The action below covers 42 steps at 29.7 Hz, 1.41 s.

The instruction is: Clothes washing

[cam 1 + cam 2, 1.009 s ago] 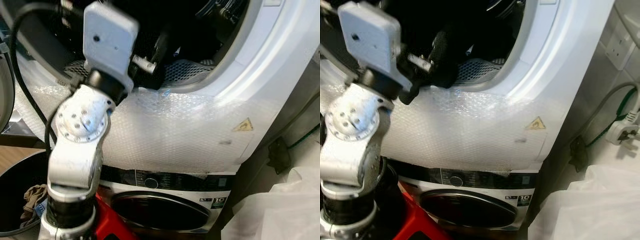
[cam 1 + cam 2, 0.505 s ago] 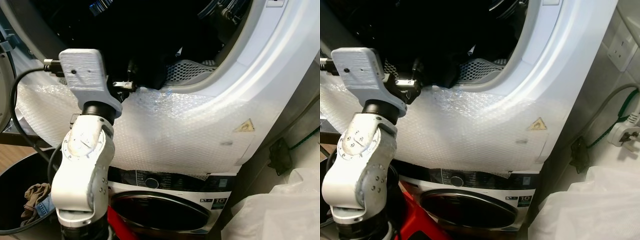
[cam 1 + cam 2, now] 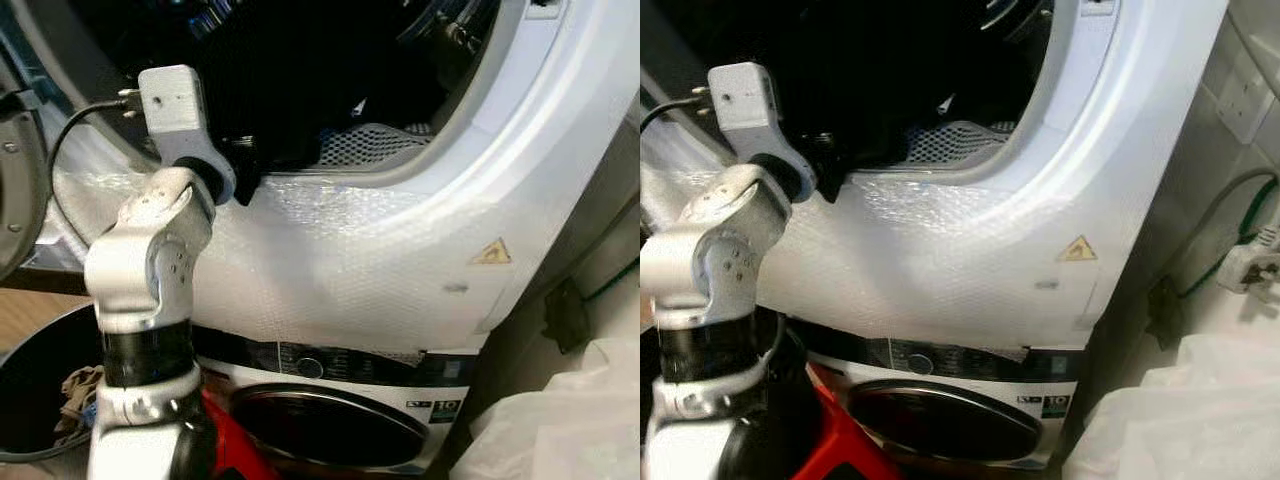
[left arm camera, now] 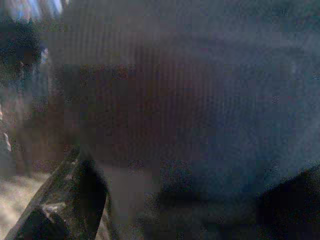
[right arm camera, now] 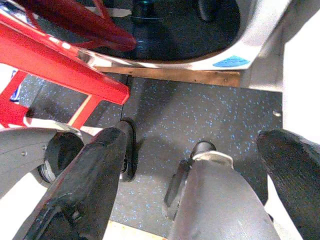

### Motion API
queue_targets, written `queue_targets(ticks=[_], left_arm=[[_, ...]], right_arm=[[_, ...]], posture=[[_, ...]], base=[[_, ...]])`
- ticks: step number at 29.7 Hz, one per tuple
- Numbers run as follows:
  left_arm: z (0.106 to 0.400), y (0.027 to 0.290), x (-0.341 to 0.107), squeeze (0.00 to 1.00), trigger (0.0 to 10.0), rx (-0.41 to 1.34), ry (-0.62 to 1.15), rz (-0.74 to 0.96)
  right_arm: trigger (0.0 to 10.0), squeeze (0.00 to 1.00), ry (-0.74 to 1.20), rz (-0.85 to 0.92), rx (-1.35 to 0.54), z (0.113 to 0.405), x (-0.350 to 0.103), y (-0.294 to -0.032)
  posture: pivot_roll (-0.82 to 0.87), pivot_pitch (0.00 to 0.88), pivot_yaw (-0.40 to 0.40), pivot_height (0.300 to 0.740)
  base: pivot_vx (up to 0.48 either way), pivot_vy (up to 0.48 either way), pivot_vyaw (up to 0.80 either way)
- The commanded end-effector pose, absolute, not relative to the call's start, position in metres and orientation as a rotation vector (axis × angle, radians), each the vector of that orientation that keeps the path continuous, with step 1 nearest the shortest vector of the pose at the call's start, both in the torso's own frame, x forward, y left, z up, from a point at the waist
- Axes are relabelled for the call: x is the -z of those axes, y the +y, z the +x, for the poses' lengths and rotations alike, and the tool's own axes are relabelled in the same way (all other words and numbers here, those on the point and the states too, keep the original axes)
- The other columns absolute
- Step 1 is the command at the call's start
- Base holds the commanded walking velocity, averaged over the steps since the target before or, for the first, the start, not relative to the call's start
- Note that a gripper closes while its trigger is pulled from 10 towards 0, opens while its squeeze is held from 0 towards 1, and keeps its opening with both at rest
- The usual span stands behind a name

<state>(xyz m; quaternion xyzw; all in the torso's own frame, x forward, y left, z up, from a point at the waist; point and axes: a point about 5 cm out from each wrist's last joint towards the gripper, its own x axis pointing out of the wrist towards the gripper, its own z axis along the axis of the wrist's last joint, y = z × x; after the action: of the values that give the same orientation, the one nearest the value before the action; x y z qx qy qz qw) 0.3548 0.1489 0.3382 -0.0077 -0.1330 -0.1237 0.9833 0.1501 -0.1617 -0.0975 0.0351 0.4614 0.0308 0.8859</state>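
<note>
The upper machine's drum (image 3: pixel 380 145) stands open, with dark clothes (image 3: pixel 290 100) heaped at its mouth. My left arm is raised to the rim, and my left gripper (image 3: pixel 244 168) sits at the edge of that dark pile, black against black. In the left wrist view dark blue cloth (image 4: pixel 200 110) lies right up against the camera. My right gripper (image 5: pixel 190 175) hangs low over the speckled floor, open, its fingers (image 5: pixel 85 190) wide apart and holding nothing.
Bubble wrap (image 3: pixel 360 270) covers the upper machine's front. Below it is a second washer with a dark round door (image 3: pixel 330 425). A black bin (image 3: pixel 30 350) with clothes stands at lower left beside a red stool (image 5: pixel 60 65). A white bag (image 3: pixel 570 420) lies at right.
My left arm has swung down and to the left, carrying the gripper leftwards along the drum's rim. The view has shifted slightly.
</note>
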Motion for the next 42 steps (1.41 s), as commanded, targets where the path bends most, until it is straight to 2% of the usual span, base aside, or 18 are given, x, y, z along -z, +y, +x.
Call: queue_targets(ticks=[1, 4, 6, 7, 12, 16, 24, 28, 36, 38, 42], left_arm=[[0.361, 0.141, -0.343, 0.0, 10.0, 0.336, -0.296, 0.027], [0.371, 0.142, -0.359, 0.0, 10.0, 0.337, -0.348, 0.0], [0.385, 0.148, -0.371, 0.0, 10.0, 0.268, -0.368, 0.084], [0.393, 0.148, -0.379, 0.0, 10.0, 0.263, -0.371, 0.067], [0.405, 0.139, -0.389, 0.0, 10.0, 0.317, -0.39, 0.079], [0.409, 0.116, -0.405, 0.0, 10.0, 0.42, -0.455, -0.003], [0.414, 0.109, -0.403, 0.0, 10.0, 0.379, -0.46, -0.067], [0.412, 0.097, -0.406, 0.0, 10.0, 0.398, -0.5, -0.105], [0.412, 0.106, -0.408, 0.0, 10.0, 0.265, -0.547, -0.109], [0.413, 0.12, -0.409, 0.0, 10.0, 0.162, -0.56, -0.091], [0.413, 0.123, -0.409, 0.0, 10.0, 0.138, -0.562, -0.097]], right_arm=[[10.0, 0.0, 0.982, 0.078, -0.071, 0.142, 0.101, -0.159], [10.0, 0.0, 0.985, 0.077, -0.067, 0.14, 0.101, -0.161], [10.0, 0.0, 0.989, 0.076, -0.066, 0.138, 0.102, -0.162], [10.0, 0.0, 0.991, 0.076, -0.063, 0.137, 0.102, -0.163], [10.0, 0.0, 0.991, 0.074, -0.059, 0.135, 0.102, -0.166], [10.0, 0.0, 0.991, 0.069, -0.051, 0.133, 0.103, -0.17], [10.0, 0.0, 0.989, 0.075, -0.04, 0.127, 0.104, -0.171], [10.0, 0.0, 0.999, 0.073, -0.027, 0.119, 0.106, -0.173], [10.0, 0.0, 1.001, 0.064, -0.006, 0.114, 0.107, -0.174], [10.0, 0.0, 0.998, 0.064, -0.001, 0.113, 0.107, -0.175], [10.0, 0.0, 0.997, 0.063, 0.0, 0.113, 0.107, -0.176]], posture=[[0.07, 0.033, 0.087, 0.74], [0.06, 0.037, 0.085, 0.74], [0.06, 0.046, 0.085, 0.74], [0.05, 0.055, 0.084, 0.74], [0.04, 0.076, 0.082, 0.74], [0.02, 0.102, 0.077, 0.74], [-0.03, 0.127, 0.09, 0.74], [-0.06, 0.14, 0.093, 0.74], [-0.07, 0.149, 0.092, 0.74], [-0.07, 0.153, 0.094, 0.74], [-0.07, 0.153, 0.094, 0.74]], base=[[0.0, 0.0, 0.0], [0.0, 0.0, 0.0], [0.0, 0.0, 0.0], [0.0, 0.0, 0.0], [0.0, 0.0, 0.0], [0.0, 0.0, 0.0], [0.0, 0.0, 0.0], [0.0, 0.0, 0.0], [0.0, 0.0, 0.0], [0.0, 0.0, 0.0], [0.0, 0.0, 0.0]])
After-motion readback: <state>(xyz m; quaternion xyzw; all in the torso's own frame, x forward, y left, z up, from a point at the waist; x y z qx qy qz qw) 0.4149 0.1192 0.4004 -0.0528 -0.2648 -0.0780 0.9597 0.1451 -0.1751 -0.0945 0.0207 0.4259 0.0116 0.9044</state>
